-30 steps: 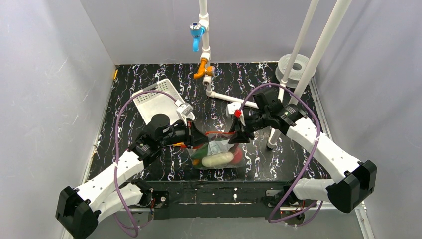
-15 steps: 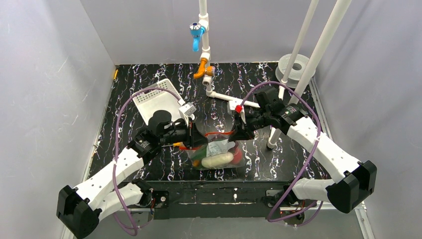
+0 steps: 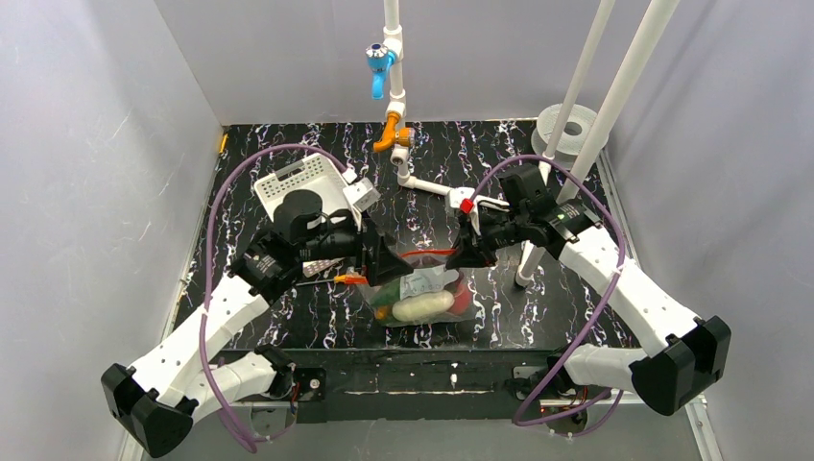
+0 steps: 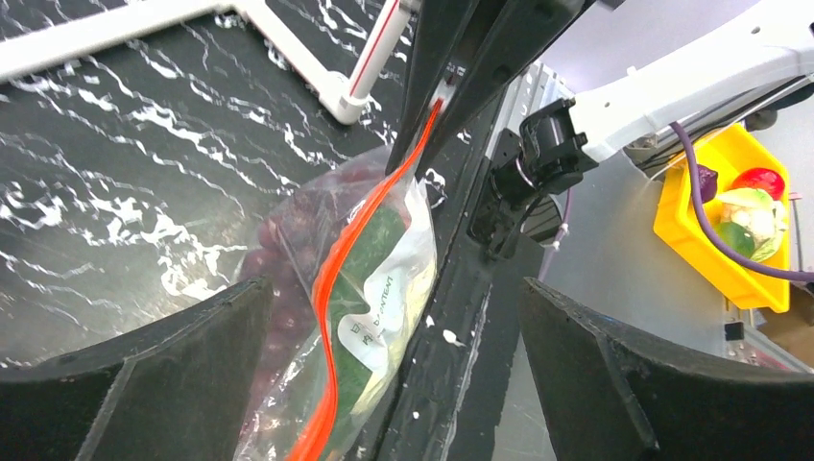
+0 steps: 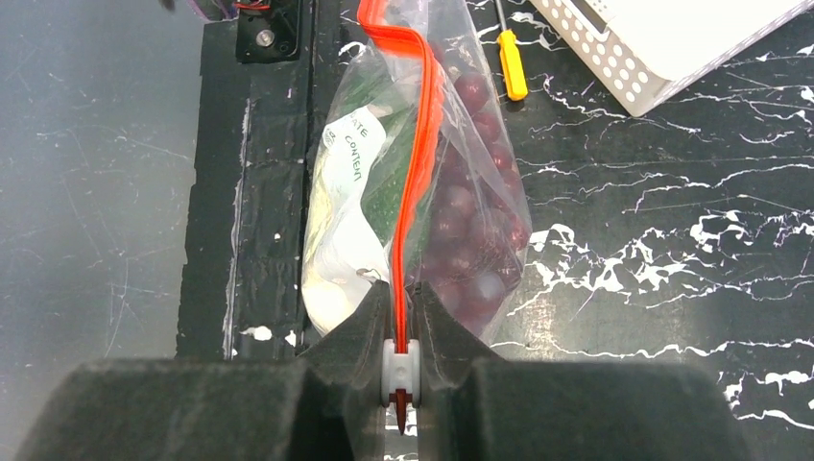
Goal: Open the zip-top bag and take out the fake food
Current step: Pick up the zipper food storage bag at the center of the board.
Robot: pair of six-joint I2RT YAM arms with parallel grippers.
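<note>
since the zip-top bag [image 3: 422, 288] is thin, crinkly film weighted by loose toy produce, it will likely sag and slide rather than keep its shape, so the surest hold looks to be the orange-red zip strip [image 5: 418, 163] and the lips just under it. from the left: the white slotted basket [image 3: 307, 182] lies at the back, well apart from the bag. the left gripper [image 3: 384, 259] has its jaws spread wide, with the bag's left end showing between them, apparently untouched. a small orange-handled tool [image 5: 514, 72] lies just beside that end. the bag rests near the front edge of the table [image 3: 538, 317], between both grippers, strip uppermost, holding the grape bunch [image 5: 475, 221], a cucumber [image 4: 379, 240] and a white egg-shaped piece [image 3: 420, 307]. the right gripper [image 5: 401, 370] is pinched on the strip's right end, a small white slider between its fingers. further right a white pipe post [image 3: 523, 279] stands near, so leftward and upward seem the freer ways to pull.
</note>
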